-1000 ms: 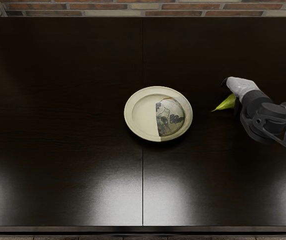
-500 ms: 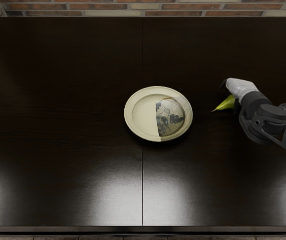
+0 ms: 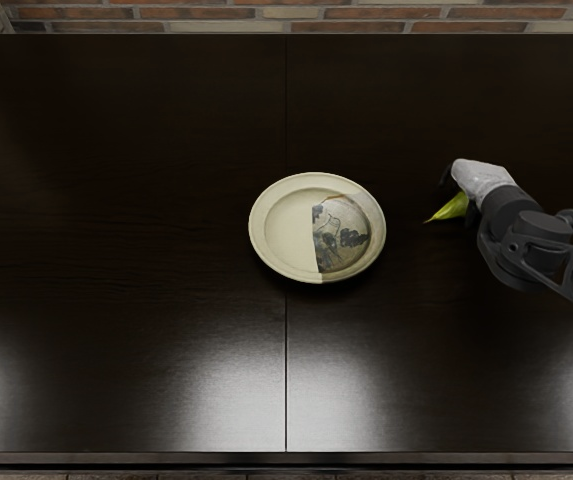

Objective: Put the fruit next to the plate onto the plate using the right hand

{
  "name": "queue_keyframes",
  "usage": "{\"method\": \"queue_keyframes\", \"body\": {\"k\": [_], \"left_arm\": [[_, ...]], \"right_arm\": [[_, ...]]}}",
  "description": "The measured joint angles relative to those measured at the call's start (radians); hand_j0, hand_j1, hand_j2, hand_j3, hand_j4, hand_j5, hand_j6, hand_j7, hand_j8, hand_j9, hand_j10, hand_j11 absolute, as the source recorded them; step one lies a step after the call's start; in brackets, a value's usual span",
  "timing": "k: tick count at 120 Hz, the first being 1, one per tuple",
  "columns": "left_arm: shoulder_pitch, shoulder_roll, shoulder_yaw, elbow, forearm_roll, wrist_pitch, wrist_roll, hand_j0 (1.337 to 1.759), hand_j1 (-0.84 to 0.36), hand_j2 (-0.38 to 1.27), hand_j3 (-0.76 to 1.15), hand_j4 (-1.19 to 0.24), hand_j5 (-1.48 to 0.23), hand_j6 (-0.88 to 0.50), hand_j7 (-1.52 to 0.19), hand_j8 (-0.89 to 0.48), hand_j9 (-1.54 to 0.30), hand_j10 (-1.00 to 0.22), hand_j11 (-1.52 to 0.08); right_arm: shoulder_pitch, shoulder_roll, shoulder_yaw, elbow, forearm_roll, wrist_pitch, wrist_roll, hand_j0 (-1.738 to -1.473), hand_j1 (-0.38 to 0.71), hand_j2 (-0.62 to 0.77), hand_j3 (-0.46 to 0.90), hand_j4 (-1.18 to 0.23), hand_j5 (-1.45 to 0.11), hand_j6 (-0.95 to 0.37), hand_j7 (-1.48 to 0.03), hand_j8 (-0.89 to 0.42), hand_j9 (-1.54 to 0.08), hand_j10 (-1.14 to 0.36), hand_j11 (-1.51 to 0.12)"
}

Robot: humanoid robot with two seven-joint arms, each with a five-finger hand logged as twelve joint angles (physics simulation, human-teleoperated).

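One dark worktop (image 3: 126, 300) fills the view | right arm (image 3: 536, 250) enters from the right edge, reaching up-left | cream plate (image 3: 276, 225) at centre | right hand (image 3: 481, 178) sits over the fruit (image 3: 451, 207), grasp impossible to tell | yellow-green fruit lies right of the plate, apart from it
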State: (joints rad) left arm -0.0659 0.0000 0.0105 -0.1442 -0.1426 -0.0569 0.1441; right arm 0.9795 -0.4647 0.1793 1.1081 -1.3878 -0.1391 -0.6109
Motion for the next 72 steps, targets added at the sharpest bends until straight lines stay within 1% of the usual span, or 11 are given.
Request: {"method": "queue_keyframes", "body": {"k": [18,29,42,50,63,72], "left_arm": [[0.000,0.000,0.000,0.000,0.000,0.000,0.000,1.658,0.33,0.00,0.00,-0.02,-0.03,-0.02,-0.03,-0.02,-0.03,-0.02,-0.03],[0.000,0.000,0.000,0.000,0.000,0.000,0.000,1.658,0.33,0.00,0.00,-0.02,-0.03,-0.02,-0.03,-0.02,-0.03,-0.02,-0.03],[0.000,0.000,0.000,0.000,0.000,0.000,0.000,1.658,0.33,0.00,0.00,-0.02,-0.03,-0.02,-0.03,-0.02,-0.03,-0.02,-0.03],[0.000,0.000,0.000,0.000,0.000,0.000,0.000,1.658,0.33,0.00,0.00,-0.02,-0.03,-0.02,-0.03,-0.02,-0.03,-0.02,-0.03],[0.000,0.000,0.000,0.000,0.000,0.000,0.000,1.658,0.33,0.00,0.00,-0.02,-0.03,-0.02,-0.03,-0.02,-0.03,-0.02,-0.03],[0.000,0.000,0.000,0.000,0.000,0.000,0.000,1.658,0.33,0.00,0.00,-0.02,-0.03,-0.02,-0.03,-0.02,-0.03,-0.02,-0.03]], "right_arm": [[-0.004,0.000,-0.002,-0.001,0.000,0.000,0.000,-1.658,0.16,-0.07,0.00,-0.46,-0.53,-0.44,-0.56,-0.37,-0.55,-0.36,-0.56],[-0.005,0.000,-0.002,-0.005,0.001,0.000,0.000,-1.658,0.17,-0.08,0.00,-0.46,-0.55,-0.45,-0.57,-0.39,-0.56,-0.39,-0.57],[-0.005,0.000,-0.003,-0.008,0.004,0.000,0.000,-1.658,0.20,-0.08,0.00,-0.49,-0.59,-0.48,-0.61,-0.42,-0.60,-0.43,-0.61],[-0.005,0.000,-0.003,-0.009,0.005,0.001,0.000,-1.657,0.21,-0.07,0.00,-0.51,-0.62,-0.50,-0.64,-0.40,-0.63,-0.41,-0.65],[-0.005,0.000,-0.003,-0.009,0.008,0.001,0.000,-1.654,0.23,-0.04,0.00,-0.55,-0.69,-0.54,-0.70,-0.38,-0.70,-0.39,-0.71],[-0.005,0.000,-0.002,-0.009,0.011,0.001,0.000,-1.654,0.24,0.04,0.00,-0.59,-0.74,-0.55,-0.75,-0.37,-0.75,-0.40,-0.77]]}}
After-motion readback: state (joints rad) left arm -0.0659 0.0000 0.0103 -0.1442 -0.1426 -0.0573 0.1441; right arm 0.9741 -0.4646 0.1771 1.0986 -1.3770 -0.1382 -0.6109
